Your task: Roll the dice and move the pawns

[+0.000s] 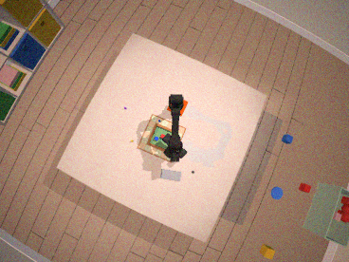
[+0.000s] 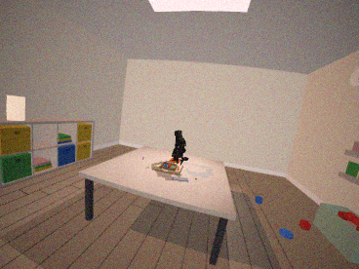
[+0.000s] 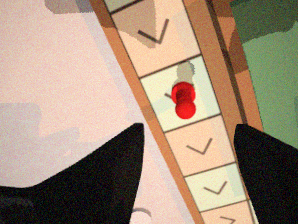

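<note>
The red pawn (image 3: pixel 184 102) stands on a pale green square of the board (image 1: pixel 144 138) (image 3: pixel 200 135), ahead of my fingers in the wrist view. My gripper (image 3: pixel 189 132) (image 1: pixel 175 154) is partly open and empty, above the board's edge track, with one fingertip on each side of the track in the wrist view. The red die (image 1: pixel 162 136) and the blue die (image 1: pixel 156 139) lie in the green tray in the board's middle; their numbers cannot be read now. A small dark blue spot (image 1: pixel 159 121) on the board's far side looks like the blue pawn. The arrows near the red pawn point down the wrist view.
A grey flat block (image 1: pixel 171 175) lies beside the board, with a small dark object (image 1: pixel 192 172) to its right. A tiny purple object (image 1: pixel 125 108) and a tiny yellow one (image 1: pixel 132 140) lie to the left. An orange-red piece (image 1: pixel 184 107) is by the upper arm.
</note>
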You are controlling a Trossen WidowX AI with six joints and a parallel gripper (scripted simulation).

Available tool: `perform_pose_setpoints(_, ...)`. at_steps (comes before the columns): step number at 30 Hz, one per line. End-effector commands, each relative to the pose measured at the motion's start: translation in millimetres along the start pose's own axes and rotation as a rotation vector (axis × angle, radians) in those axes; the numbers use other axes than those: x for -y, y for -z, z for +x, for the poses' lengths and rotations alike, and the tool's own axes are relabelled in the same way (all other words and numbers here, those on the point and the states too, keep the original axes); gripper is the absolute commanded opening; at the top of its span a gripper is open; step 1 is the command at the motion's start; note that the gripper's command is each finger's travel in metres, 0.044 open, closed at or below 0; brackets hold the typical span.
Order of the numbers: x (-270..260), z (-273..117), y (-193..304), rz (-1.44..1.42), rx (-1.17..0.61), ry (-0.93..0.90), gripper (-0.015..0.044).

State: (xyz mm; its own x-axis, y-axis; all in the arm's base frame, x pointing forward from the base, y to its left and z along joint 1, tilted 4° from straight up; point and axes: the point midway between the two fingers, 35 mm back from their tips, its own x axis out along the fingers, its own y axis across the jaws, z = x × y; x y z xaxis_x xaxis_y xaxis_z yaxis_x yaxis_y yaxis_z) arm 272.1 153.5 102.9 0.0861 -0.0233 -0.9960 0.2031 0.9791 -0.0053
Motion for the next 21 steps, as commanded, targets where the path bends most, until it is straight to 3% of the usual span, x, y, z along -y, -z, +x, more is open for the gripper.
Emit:
perform_pose_setpoints(1,1,9,1,0.004,-0.007,0.015,0.0200)
perform_pose_setpoints(21,0,39,1,0.004,-0.007,0.015,0.0200)
